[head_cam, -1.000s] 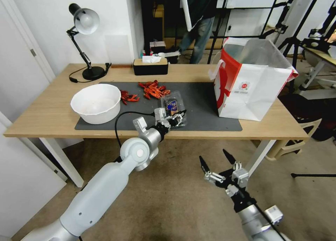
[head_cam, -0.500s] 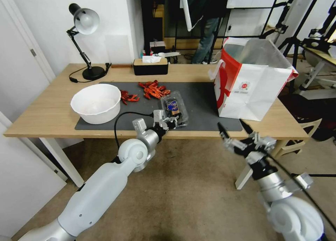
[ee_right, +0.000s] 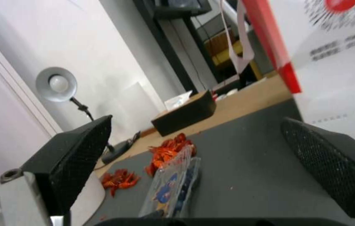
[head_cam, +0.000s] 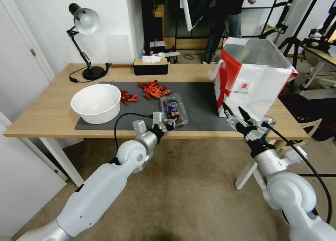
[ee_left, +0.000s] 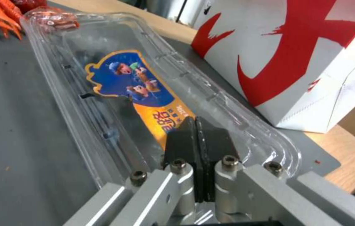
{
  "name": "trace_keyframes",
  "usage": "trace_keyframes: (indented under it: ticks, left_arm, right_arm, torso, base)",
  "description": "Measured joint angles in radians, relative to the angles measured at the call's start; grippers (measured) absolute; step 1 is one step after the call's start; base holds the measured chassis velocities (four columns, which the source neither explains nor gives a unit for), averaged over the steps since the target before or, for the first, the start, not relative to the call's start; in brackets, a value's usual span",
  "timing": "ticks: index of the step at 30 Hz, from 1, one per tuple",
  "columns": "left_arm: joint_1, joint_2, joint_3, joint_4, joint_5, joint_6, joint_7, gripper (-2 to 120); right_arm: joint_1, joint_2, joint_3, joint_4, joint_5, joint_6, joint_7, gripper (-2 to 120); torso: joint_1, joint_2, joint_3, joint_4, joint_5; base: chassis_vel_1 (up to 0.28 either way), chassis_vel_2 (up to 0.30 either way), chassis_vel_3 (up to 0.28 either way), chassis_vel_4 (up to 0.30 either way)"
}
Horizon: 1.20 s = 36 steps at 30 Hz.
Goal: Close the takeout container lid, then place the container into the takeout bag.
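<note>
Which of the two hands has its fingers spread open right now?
The right hand, raised near the takeout bag, fingers spread. The left hand is pressed shut at the takeout container.

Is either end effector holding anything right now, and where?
Left end effector rests shut on the lid's near edge, apparently pressing, not gripping. Right end effector open, empty.

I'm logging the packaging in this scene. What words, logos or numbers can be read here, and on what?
Nothing can be quoted with certainty.
Lid label: blue and orange, cartoon figures, large characters on the orange part partly hidden by the left gripper, too unclear to read.
Takeout bag: small round red logo with lines of print under it, too small and blurred.
Bag side: a big red brush mark, illegible.
</note>
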Motion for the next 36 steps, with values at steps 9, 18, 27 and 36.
trace_keyframes:
  ticks: [9, 18, 27, 36]
  left_arm:
    - [0.007, 0.012, 0.001, -0.005, 0.005, -0.006, 0.002, 0]
    - [0.006, 0.018, 0.002, -0.003, 0.005, -0.014, 0.002, 0]
    - [-0.002, 0.017, 0.009, 0.003, 0.005, -0.019, 0.001, 0]
    - [-0.002, 0.026, 0.009, 0.003, 0.004, -0.025, 0.000, 0]
  right_arm:
    - [0.214, -0.022, -0.124, -0.132, 0.076, -0.085, 0.049, 100]
    - [0.317, -0.012, -0.198, -0.218, 0.112, -0.204, 0.092, 100]
    - [0.445, 0.012, -0.285, -0.316, 0.112, -0.328, 0.141, 100]
    - [0.566, 0.023, -0.348, -0.381, 0.135, -0.457, 0.226, 100]
  torso:
    - [0.000, 0.000, 0.000, 0.0001, -0.0002]
    - [0.000, 0.000, 0.000, -0.0002, -0.0002]
    - [0.000, 0.000, 0.000, -0.0001, -0.0002]
    - [0.000, 0.000, 0.000, -0.0001, -0.0001]
  base:
    - [0.000, 0.000, 0.000, 0.000]
    - [0.000, 0.000, 0.000, 0.000]
    - [0.000, 0.000, 0.000, 0.000]
    - [0.000, 0.000, 0.000, 0.000]
